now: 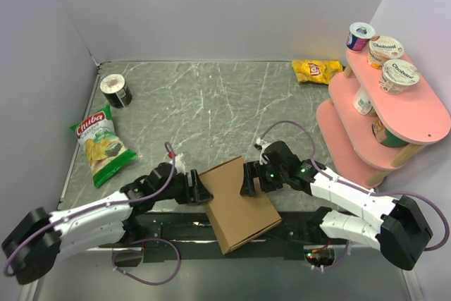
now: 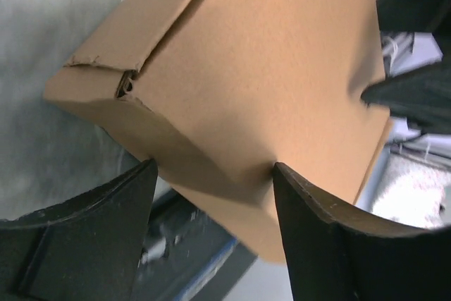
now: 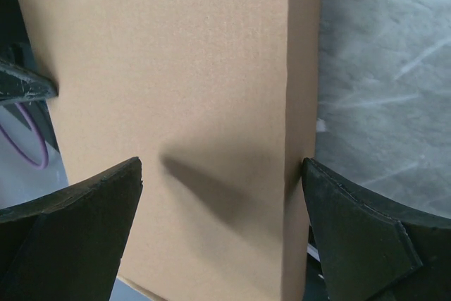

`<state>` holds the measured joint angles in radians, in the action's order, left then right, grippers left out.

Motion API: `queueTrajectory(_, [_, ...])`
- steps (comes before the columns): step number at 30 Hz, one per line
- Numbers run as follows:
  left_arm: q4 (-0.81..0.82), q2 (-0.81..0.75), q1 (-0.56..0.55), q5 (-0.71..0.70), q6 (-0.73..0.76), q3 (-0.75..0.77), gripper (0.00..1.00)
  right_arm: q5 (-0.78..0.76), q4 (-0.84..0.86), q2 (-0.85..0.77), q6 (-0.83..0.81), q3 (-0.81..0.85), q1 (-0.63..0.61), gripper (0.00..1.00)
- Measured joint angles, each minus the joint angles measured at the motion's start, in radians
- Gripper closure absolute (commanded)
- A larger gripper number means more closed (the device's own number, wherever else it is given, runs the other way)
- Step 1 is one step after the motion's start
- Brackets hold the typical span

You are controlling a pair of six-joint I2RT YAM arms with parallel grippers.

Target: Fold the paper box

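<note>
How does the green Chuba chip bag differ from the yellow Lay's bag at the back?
The Chuba bag is green and white; the Lay's bag is yellow. The Chuba bag looks larger and lies by the left wall, while the Lay's bag lies at the far right beside the pink shelf. Both lie on the table, away from the paper box.

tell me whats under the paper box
The paper box covers part of the grey marbled table and the black strip at its near edge. Anything directly beneath it is hidden.
</note>
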<state>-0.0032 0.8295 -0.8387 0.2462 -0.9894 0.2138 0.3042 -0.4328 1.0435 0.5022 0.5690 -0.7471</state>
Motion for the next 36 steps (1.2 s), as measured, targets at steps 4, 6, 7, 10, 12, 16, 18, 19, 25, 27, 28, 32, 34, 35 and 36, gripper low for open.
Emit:
queueTrajectory(4, [0.098, 0.193, 0.012, -0.042, 0.039, 0.087, 0.29, -0.029, 0.012, -0.030, 0.034, -0.030, 0.015, 0.00])
queueTrajectory(6, [0.154, 0.295, 0.048, -0.055, 0.072, 0.140, 0.30, -0.045, 0.015, -0.042, 0.053, -0.042, 0.021, 0.00])
queueTrajectory(7, [0.182, 0.342, 0.075, -0.054, 0.087, 0.162, 0.30, -0.050, 0.019, -0.048, 0.065, -0.048, 0.021, 0.00])
queueTrajectory(10, [0.306, 0.509, 0.182, -0.029, 0.121, 0.240, 0.29, -0.051, 0.037, -0.058, 0.100, -0.053, 0.021, 0.00])
queueTrajectory(12, [0.358, 0.591, 0.235, 0.000, 0.142, 0.294, 0.23, -0.057, 0.067, -0.061, 0.115, -0.053, 0.026, 0.00])
queueTrajectory(16, [0.381, 0.702, 0.295, 0.050, 0.212, 0.444, 0.08, -0.097, 0.092, -0.061, 0.129, -0.046, 0.057, 0.00])
queueTrajectory(18, [0.375, 0.688, 0.322, 0.059, 0.247, 0.480, 0.04, -0.126, 0.089, -0.072, 0.131, -0.043, 0.067, 0.00])
queueTrajectory(19, [0.354, 0.653, 0.343, 0.056, 0.266, 0.483, 0.04, -0.137, 0.080, -0.087, 0.133, -0.042, 0.069, 0.00])
queueTrajectory(25, [0.179, 0.368, 0.448, -0.066, 0.294, 0.413, 0.14, -0.130, -0.003, -0.255, 0.171, -0.042, 0.071, 0.01])
queueTrajectory(27, [0.150, 0.270, 0.430, -0.073, 0.283, 0.338, 0.19, -0.097, -0.007, -0.306, 0.203, -0.065, 0.064, 0.02])
queueTrajectory(28, [0.134, 0.241, 0.417, -0.074, 0.269, 0.304, 0.22, -0.080, -0.007, -0.328, 0.224, -0.086, 0.055, 0.02])
queueTrajectory(32, [0.023, 0.169, 0.340, -0.071, 0.203, 0.136, 0.36, -0.035, -0.016, -0.382, 0.313, -0.174, -0.009, 0.02])
queueTrajectory(34, [-0.047, 0.131, 0.307, -0.074, 0.169, 0.069, 0.39, -0.026, -0.013, -0.382, 0.359, -0.199, -0.057, 0.02])
queueTrajectory(35, [-0.072, 0.114, 0.298, -0.078, 0.156, 0.050, 0.43, -0.026, -0.010, -0.378, 0.379, -0.203, -0.082, 0.02])
queueTrajectory(36, [-0.082, 0.092, 0.294, -0.080, 0.139, 0.039, 0.46, -0.035, -0.002, -0.370, 0.404, -0.206, -0.119, 0.02])
